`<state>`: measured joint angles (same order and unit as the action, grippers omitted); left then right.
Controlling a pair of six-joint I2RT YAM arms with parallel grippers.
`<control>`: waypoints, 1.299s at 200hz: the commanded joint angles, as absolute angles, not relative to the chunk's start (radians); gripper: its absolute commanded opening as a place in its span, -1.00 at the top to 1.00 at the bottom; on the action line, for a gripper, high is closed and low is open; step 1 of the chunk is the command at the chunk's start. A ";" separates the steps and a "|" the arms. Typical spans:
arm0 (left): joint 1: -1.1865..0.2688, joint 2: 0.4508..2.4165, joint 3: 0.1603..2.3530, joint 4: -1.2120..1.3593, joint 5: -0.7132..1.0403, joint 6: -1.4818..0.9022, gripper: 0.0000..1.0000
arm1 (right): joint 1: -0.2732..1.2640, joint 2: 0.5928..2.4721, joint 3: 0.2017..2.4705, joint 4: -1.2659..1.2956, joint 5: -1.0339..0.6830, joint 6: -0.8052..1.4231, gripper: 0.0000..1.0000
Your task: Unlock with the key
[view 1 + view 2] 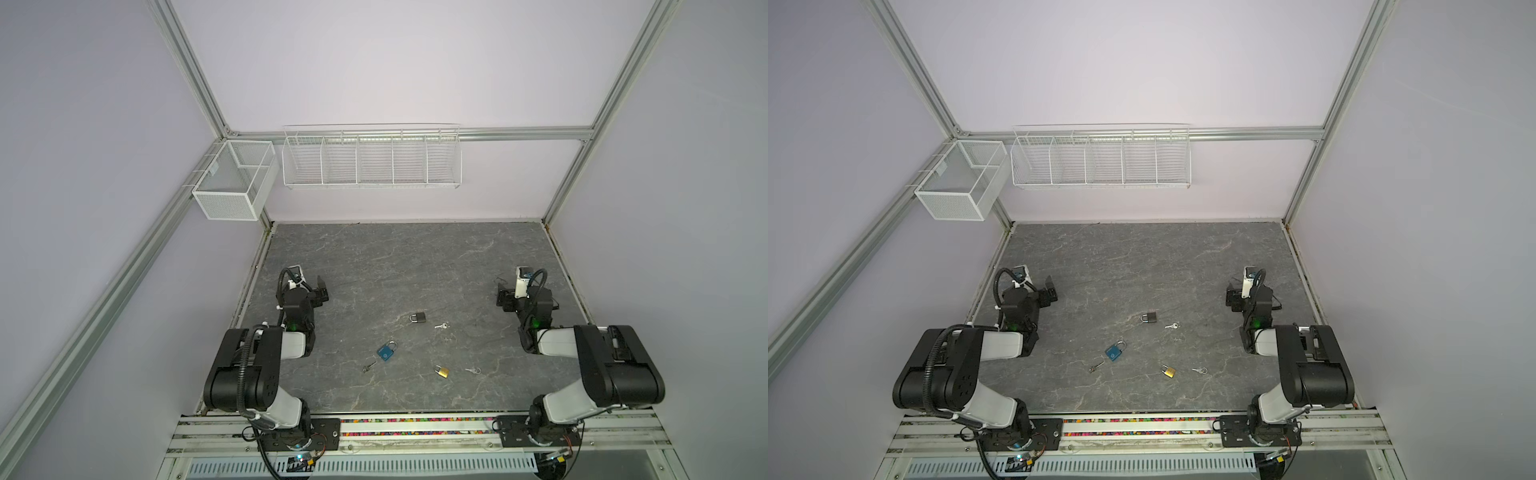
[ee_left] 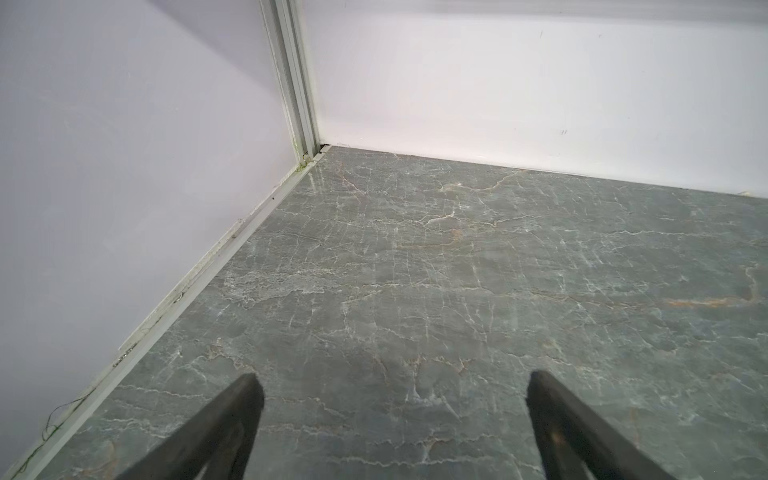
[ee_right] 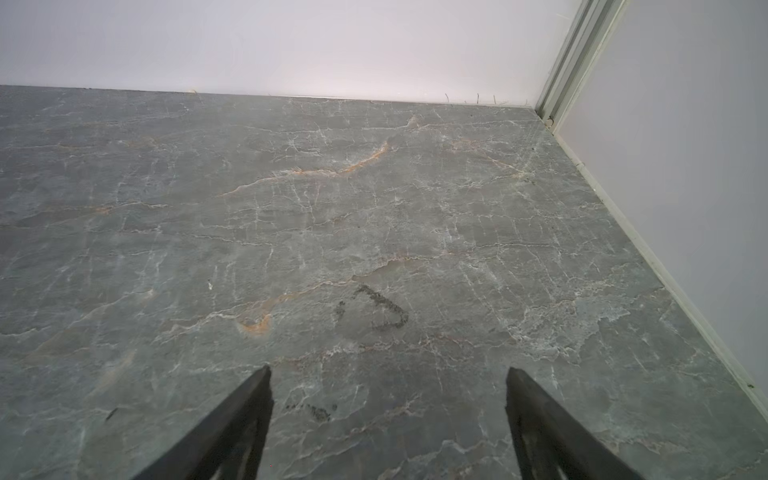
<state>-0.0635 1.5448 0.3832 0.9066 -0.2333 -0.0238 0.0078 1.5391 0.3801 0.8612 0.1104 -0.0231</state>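
Observation:
Three padlocks lie mid-table in both top views: a dark one [image 1: 419, 318], a blue one [image 1: 386, 351] and a brass one [image 1: 442, 371]. A key lies beside each: a silver key [image 1: 441, 326] right of the dark lock, a silver key [image 1: 369, 366] left of the blue lock, a ringed silver key [image 1: 473, 370] right of the brass lock. My left gripper [image 1: 320, 291] hovers far to their left, open and empty [image 2: 392, 386]. My right gripper [image 1: 503, 297] hovers far right, open and empty [image 3: 388, 382]. Neither wrist view shows a lock or key.
A white wire rack [image 1: 372, 158] hangs on the back wall and a mesh box [image 1: 232, 183] on the left frame. Walls and aluminium posts [image 2: 297, 83] close three sides. A rail [image 1: 415, 428] with the arm bases runs along the front. Dark smudges [image 3: 380, 309] mark the tabletop.

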 commanded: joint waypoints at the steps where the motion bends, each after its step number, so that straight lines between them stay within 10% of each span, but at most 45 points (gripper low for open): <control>1: -0.057 1.550 0.391 0.910 -0.221 -0.008 -0.98 | 0.003 1.534 0.385 0.874 0.101 -0.037 -0.78; 205: -0.056 1.533 0.376 0.925 -0.226 -0.012 -0.98 | 0.003 1.528 0.380 0.885 0.105 -0.036 -0.77; 260: -0.057 1.291 0.339 0.786 -0.238 -0.032 -0.98 | 0.004 1.315 0.480 0.473 0.222 0.080 -0.78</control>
